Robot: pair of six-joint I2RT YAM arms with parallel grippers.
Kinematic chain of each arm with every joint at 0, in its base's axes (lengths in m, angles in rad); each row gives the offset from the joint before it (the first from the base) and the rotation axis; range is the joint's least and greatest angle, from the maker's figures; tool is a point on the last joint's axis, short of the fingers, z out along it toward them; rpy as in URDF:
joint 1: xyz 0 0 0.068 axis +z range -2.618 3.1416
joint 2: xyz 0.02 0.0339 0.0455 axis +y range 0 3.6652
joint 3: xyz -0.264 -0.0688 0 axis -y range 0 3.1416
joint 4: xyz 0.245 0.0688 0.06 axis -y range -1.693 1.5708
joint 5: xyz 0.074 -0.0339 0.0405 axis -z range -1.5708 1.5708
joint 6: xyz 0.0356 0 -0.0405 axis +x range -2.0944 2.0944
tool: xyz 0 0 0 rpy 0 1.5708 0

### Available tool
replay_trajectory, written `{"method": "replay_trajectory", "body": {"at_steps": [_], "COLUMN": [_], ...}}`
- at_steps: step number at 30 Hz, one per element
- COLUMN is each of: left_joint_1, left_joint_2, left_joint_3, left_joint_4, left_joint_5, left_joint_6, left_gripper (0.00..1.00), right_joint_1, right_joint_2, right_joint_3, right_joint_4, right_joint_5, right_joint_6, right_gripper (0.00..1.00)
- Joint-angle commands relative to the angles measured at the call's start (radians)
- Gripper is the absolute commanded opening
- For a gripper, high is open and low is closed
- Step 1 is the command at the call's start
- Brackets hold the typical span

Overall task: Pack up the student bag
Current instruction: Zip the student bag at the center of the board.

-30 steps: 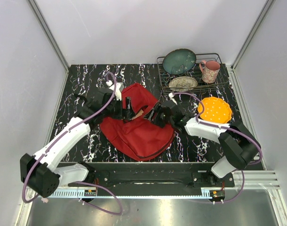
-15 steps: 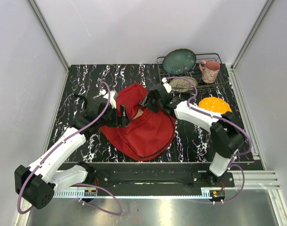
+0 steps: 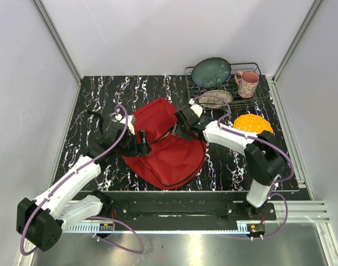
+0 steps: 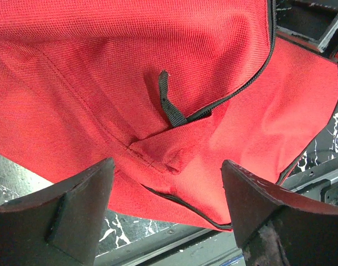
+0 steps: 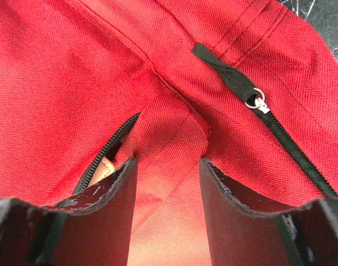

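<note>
student bag at centre of table, left gripper wide open over it, right gripper pinching a fabric fold, wire rack with pink mug behind, orange plate near right arm, tan item in zip gap mostly hidden

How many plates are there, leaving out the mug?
3: a teal plate propped in the wire rack, a patterned plate lying in it, an orange plate on the table.

I'm seeing coarse woven cloth on the student bag, red and matt. On the bag, the zip pull is black webbing and its ring shiny metal. Under the bag the table looks glossy, marble-patterned. Behind the bag, the rack is dark wire.
</note>
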Motion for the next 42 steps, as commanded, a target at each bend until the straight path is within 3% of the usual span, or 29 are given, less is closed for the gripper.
{"method": "replay_trajectory", "body": {"at_steps": [1,9,21,24,28,29,32,39,42], "left_joint_1": [0.007,0.007,0.007,0.009,0.007,0.007,0.007,0.011,0.014], "left_joint_2": [-0.032,-0.063,-0.032,-0.023,-0.010,-0.007,0.008,0.008,0.000], "left_joint_3": [-0.023,-0.058,-0.076,-0.076,-0.079,-0.078,-0.075,-0.081,-0.087], "left_joint_4": [0.063,0.068,0.097,0.097,0.099,0.100,0.100,0.109,0.122], "left_joint_5": [-0.009,-0.013,0.020,0.027,0.030,0.030,0.029,-0.022,-0.046], "left_joint_6": [-0.026,-0.036,-0.039,-0.033,-0.027,-0.024,-0.023,-0.042,-0.062], "left_gripper": [0.82,0.83,0.83,0.83,0.83,0.83,0.83,0.83,0.83], "right_joint_1": [0.015,0.018,0.032,0.038,0.041,0.041,0.046,0.047,0.046], "right_joint_2": [-0.028,-0.008,0.136,0.182,0.188,0.185,0.142,-0.059,-0.162], "right_joint_3": [-0.008,0.040,0.213,0.259,0.247,0.241,0.213,0.003,-0.165], "right_joint_4": [0.048,0.100,-0.062,-0.142,-0.153,-0.154,-0.171,-0.058,0.166], "right_joint_5": [0.027,0.066,0.223,0.248,0.234,0.226,0.226,0.157,0.078], "right_joint_6": [-0.044,0.004,0.044,0.025,-0.007,-0.016,-0.038,-0.062,-0.041], "right_gripper": [0.53,0.57,0.61,0.53,0.31,0.21,0.07,0.07,0.06]}}
